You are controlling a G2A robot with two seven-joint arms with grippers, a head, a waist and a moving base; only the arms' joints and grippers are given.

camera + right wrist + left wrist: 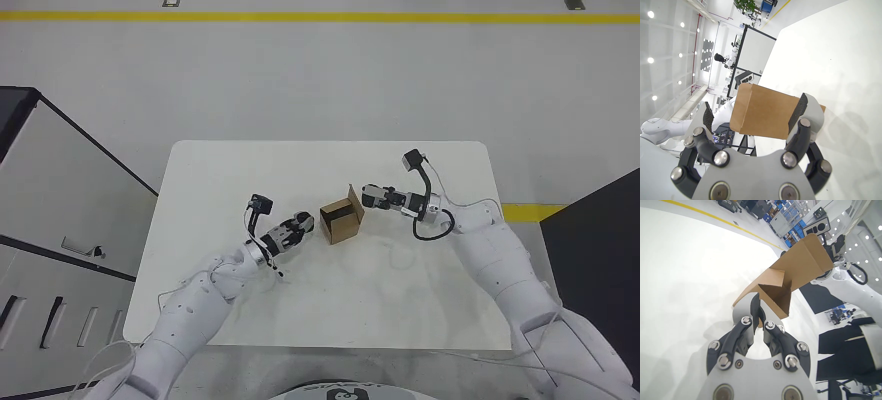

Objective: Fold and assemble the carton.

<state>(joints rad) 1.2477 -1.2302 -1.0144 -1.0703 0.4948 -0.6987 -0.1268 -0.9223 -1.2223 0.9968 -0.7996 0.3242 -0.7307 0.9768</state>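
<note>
A small brown carton (340, 220) stands partly folded at the middle of the white table (420, 310), with one flap raised on its far right side. My left gripper (300, 228) is at the carton's left side. In the left wrist view that gripper (758, 308) is nearly shut on nothing, just short of the carton (798, 262), whose inner flaps are partly folded in. My right gripper (372, 197) is at the raised flap on the right. In the right wrist view it (755, 103) is open, its fingers spread on either side of the carton's panel (768, 113).
A grey cabinet (50, 200) stands off the table's left edge and a dark panel (600, 240) off its right edge. Bare table surface lies all round the carton.
</note>
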